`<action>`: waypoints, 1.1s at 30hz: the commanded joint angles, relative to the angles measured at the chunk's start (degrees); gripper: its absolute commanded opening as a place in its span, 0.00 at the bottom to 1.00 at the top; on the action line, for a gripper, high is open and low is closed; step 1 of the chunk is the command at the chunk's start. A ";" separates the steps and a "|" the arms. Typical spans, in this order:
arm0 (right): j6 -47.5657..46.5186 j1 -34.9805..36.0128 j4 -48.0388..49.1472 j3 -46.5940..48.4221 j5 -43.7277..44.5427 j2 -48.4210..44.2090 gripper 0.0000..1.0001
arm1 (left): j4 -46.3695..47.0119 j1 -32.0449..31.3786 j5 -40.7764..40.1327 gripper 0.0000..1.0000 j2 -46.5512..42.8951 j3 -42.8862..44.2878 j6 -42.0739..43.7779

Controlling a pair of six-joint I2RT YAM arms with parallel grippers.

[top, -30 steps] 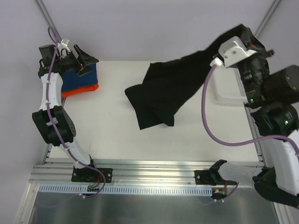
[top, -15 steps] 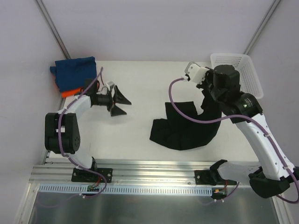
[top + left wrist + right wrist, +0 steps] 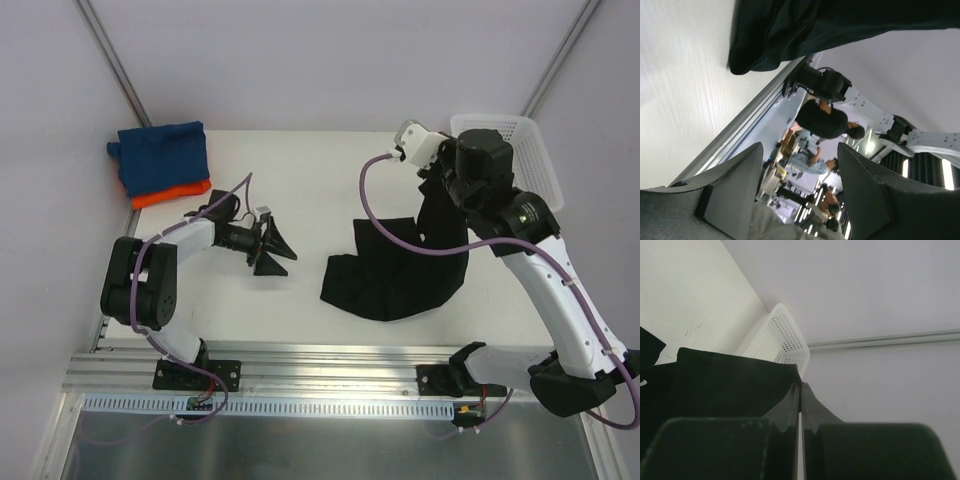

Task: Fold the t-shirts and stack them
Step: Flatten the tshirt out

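White table (image 3: pixel 300 160). Black t-shirt (image 3: pixel 400 275) bunched at right-centre, one edge lifted, presumably for spreading flat. Blue t-shirt (image 3: pixel 160 155) folded atop orange t-shirt (image 3: pixel 172 193), far-left corner, as stack. Right gripper (image 3: pixel 800 390) clamped on black cloth; left gripper (image 3: pixel 799 150) spread wide, holding nothing, aimed at shirt.

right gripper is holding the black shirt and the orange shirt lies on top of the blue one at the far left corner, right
Not quite. The top external view shows the blue shirt lying on top of the orange shirt, not under it. The rest holds: the stack is at the far left corner, and the right gripper is holding the black shirt.
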 commanded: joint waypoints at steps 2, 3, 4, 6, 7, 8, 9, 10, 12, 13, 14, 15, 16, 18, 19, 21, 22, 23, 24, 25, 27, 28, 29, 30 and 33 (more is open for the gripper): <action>1.56 0.16 2.75 4.88 0.28 1.64 0.01 | -0.40 -6.19 -2.33 0.61 5.60 6.68 4.28; 1.83 0.25 1.79 5.85 0.02 2.17 0.01 | -1.88 -6.55 -3.12 0.62 6.92 8.71 5.69; 2.09 0.07 -0.22 6.47 0.10 2.78 0.00 | -3.55 -6.90 -4.00 0.64 9.55 10.91 7.01; 2.18 -0.01 -0.95 6.82 0.89 2.88 0.00 | -7.58 -7.69 -6.45 0.64 12.28 17.68 10.44; 2.18 -0.45 -0.77 6.74 1.16 2.44 0.00 | -9.00 -8.22 -7.08 0.64 14.65 21.70 11.84; 2.18 -0.63 -0.51 6.65 1.33 2.26 0.00 | -9.02 -8.22 -7.43 0.64 15.80 23.48 12.29; 2.01 -0.72 -0.42 6.65 1.42 2.00 0.00 | -10.41 -9.01 -7.87 0.64 17.90 25.24 12.82; 1.92 -1.15 -0.25 6.65 1.86 1.82 0.00 | -10.60 -9.45 -8.14 0.64 18.79 26.56 13.00; 1.57 -1.68 0.10 6.82 1.86 1.47 0.00 | -11.03 -11.03 -8.40 0.64 21.33 28.85 13.35; 1.57 -1.95 0.28 6.82 2.12 1.38 0.00 | -11.04 -11.82 -8.32 0.64 22.04 29.30 13.35; 1.57 -2.12 0.37 7.00 2.21 1.38 0.00 | -11.04 -12.52 -8.49 0.64 22.75 29.47 13.61; 1.57 -2.21 0.46 7.00 2.13 1.38 0.01 | -11.04 -14.36 -8.58 0.63 23.63 29.48 13.70; 1.57 -2.39 0.81 6.91 2.30 1.38 0.01 | -11.12 -15.33 -8.40 0.63 23.89 29.21 13.62; 1.57 -2.82 1.25 6.48 2.30 1.21 0.00 | -11.12 -17.35 -8.23 0.62 24.42 28.86 13.53; 1.66 -2.91 1.42 6.30 2.30 1.03 0.00 | -11.12 -18.84 -8.14 0.63 24.60 28.25 13.44; 1.74 -3.09 1.69 5.60 2.30 0.68 0.00 | -11.12 -20.17 -8.05 0.63 24.86 27.89 13.35; 1.74 -3.35 1.78 5.42 2.30 0.59 0.01 | -11.12 -20.87 -7.96 0.63 25.39 27.98 13.53; 1.83 -3.35 1.78 5.42 2.30 0.50 0.00 | -11.12 -21.05 -7.96 0.63 25.74 28.16 13.53; 1.92 -3.53 1.78 5.33 2.30 0.33 0.00 | -11.12 -21.14 -8.14 0.63 26.44 28.51 13.61; 1.92 -3.79 1.78 5.24 2.30 0.24 0.00 | -11.12 -21.23 -8.23 0.63 26.71 29.21 13.70; 2.09 -4.23 1.95 4.63 2.12 -0.11 0.01 | -11.12 -21.32 -8.23 0.63 27.76 29.91 13.53; 2.18 -4.41 1.95 4.54 2.04 -0.29 0.01 | -11.12 -21.41 -8.31 0.63 28.03 30.52 13.53; 2.18 -4.50 1.95 4.28 2.12 -0.38 0.01 | -11.12 -21.67 -8.40 0.63 28.46 30.79 13.53; 2.27 -4.67 2.30 4.01 2.04 -0.64 0.01 | -11.04 -21.84 -8.40 0.63 29.08 30.88 13.53; 2.45 -5.20 2.22 4.01 2.12 -0.64 0.00 | -11.12 -22.63 -8.58 0.63 30.39 31.41 13.70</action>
